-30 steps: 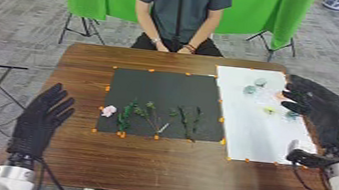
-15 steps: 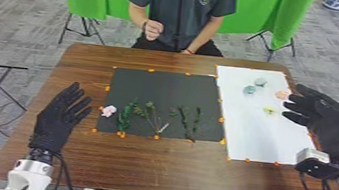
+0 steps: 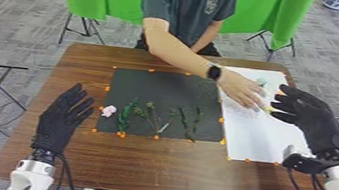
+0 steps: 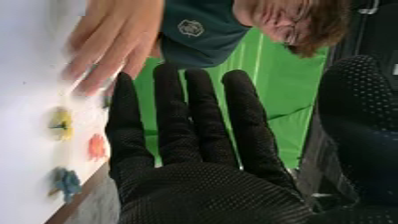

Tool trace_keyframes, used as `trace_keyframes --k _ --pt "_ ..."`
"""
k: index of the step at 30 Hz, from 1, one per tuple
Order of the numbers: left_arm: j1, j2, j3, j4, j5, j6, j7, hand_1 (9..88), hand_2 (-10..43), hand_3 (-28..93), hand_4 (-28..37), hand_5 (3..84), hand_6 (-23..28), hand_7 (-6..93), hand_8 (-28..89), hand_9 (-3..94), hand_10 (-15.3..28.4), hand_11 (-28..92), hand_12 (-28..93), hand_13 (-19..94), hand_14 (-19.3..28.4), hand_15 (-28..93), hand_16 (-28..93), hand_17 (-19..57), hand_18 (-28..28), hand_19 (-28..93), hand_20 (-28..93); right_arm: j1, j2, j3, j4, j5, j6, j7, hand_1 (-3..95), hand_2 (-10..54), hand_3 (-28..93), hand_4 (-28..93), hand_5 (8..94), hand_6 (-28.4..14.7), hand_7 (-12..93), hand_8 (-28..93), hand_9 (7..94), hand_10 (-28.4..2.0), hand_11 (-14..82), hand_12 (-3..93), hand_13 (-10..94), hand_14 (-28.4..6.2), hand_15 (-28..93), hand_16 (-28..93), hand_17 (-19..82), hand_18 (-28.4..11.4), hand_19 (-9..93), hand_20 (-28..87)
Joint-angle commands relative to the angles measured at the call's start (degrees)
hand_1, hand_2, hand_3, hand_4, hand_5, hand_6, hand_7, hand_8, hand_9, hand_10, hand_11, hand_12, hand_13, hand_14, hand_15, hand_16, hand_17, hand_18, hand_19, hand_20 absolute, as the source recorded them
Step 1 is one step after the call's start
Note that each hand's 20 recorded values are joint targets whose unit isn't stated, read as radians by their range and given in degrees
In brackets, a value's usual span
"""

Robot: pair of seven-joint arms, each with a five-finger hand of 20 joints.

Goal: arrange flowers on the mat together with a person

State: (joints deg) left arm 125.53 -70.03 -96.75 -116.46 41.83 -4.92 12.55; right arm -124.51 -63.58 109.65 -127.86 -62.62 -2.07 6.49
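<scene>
My right hand is released, its fingers straight, at the right of the frame over the white sheet. A person's hand reaches down to that sheet, upper right; my left hand lies open at lower left. I'd call the arranging partly done: on the dark mat, centre, one pink flower sits beside green sprigs, too tangled to count surely. Left to place, I count at least three: one yellow flower, one coral flower, one blue flower.
</scene>
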Motion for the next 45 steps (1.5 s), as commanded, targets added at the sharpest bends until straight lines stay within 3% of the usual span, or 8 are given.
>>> trace_keyframes --k 1,12,15,19,22,26,34,45 --pt "0.92 -0.44 -0.71 -0.58 0.49 0.24 -0.53 27.9 0.1 69 -23.7 29.2 3.0 22.6 -11 22.3 10.7 21 15 20 13.2 22 4 -9.7 20.6 42 11 0.14 0.07 -0.07 -0.43 -0.62 0.36 -1.01 21.8 -1.7 84 -22 39.5 -5.1 17 -10 38.6 -14.5 15.1 22.4 32 -12.6 25 25 8 -21.5 47 27" --pt "1.53 -1.13 -1.15 -0.63 0.6 0.27 -0.28 27.9 0.2 70 -23.7 29.3 3.1 22.7 -11 22.3 10.6 21 15 21 13.2 22 3 -9.7 20.6 42 11 0.99 -0.51 -0.91 0.95 0.74 -1.57 0.25 22.3 -2.2 84 -22 38.9 -4.9 17 -10 38.4 -14.3 15.1 22.2 32 -12.5 25 25 8 -21.4 47 27" --pt "1.23 -0.3 -1.6 -0.82 0.8 0.09 -0.58 27.8 0.2 69 -23.8 29.3 3.1 22.6 -11 22.4 10.6 21 15 21 13.2 22 3 -9.7 20.6 42 11 2.21 -0.57 -1.4 1.35 0.73 -1.82 -0.17 22.2 -2.2 84 -22 38.9 -4.9 17 -10 38.3 -14.4 15.0 22.2 32 -12.5 25 24 8 -21.4 47 27" --pt "1.56 -0.12 -1.35 -0.8 0.26 1.7 -1.1 27.7 0.2 70 -23.8 29.3 3.2 22.5 -11 22.4 10.7 21 15 21 13.3 22 3 -9.8 20.6 42 11 3.14 -1.36 -3.45 2.42 0.74 -0.93 -1.02 22.0 -2.2 84 -22 38.8 -4.9 17 -10 38.4 -14.4 15.0 22.3 33 -12.5 25 24 8 -21.5 47 27" --pt "1.58 -0.63 -1.23 -0.68 0.45 0.92 -1.02 27.8 0.1 70 -23.8 29.4 3.2 22.5 -11 22.4 10.7 21 15 20 13.3 22 3 -9.8 20.6 42 11 4.47 -1.88 -5.63 3.0 -0.48 0.65 -3.62 21.9 -2.3 84 -22 39.5 -5.0 18 -10 39.3 -14.2 15.8 22.4 34 -12.5 26 25 8 -21.6 48 27" --pt "-0.22 0.62 -0.44 -0.2 0.57 0.5 -0.47 27.9 0.2 70 -23.7 29.5 3.2 22.4 -11 22.4 10.7 21 15 20 13.1 22 3 -9.8 20.6 42 11 5.59 -1.67 -5.92 3.26 -0.63 0.16 -3.08 21.8 -2.3 84 -22 40.1 -5.0 18 -10 39.6 -14.3 16.4 22.2 34 -12.4 27 24 9 -21.5 48 27" --pt "0.97 -0.43 -0.61 -0.31 0.49 0.57 -0.97 27.9 0.3 70 -23.7 29.5 3.2 22.3 -11 22.3 10.7 21 15 20 13.3 22 3 -9.9 20.6 42 11 4.01 -1.87 -4.53 2.6 -1.51 -1.63 -1.27 21.7 -2.3 84 -22 39.8 -5.1 18 -11 39.2 -14.5 16.0 22.0 33 -12.6 28 23 9 -21.5 48 27" --pt "0.22 0.29 -0.35 0.15 0.58 -0.19 -1.38 27.9 0.3 70 -23.7 29.6 3.2 22.2 -11 22.4 10.8 21 15 20 13.3 22 3 -9.8 20.6 42 11 4.25 -0.92 -4.6 2.86 -1.95 -1.48 -1.4 21.7 -2.2 84 -22 39.7 -5.0 18 -10 39.1 -14.5 15.9 22.2 33 -12.6 28 23 9 -21.5 48 27"
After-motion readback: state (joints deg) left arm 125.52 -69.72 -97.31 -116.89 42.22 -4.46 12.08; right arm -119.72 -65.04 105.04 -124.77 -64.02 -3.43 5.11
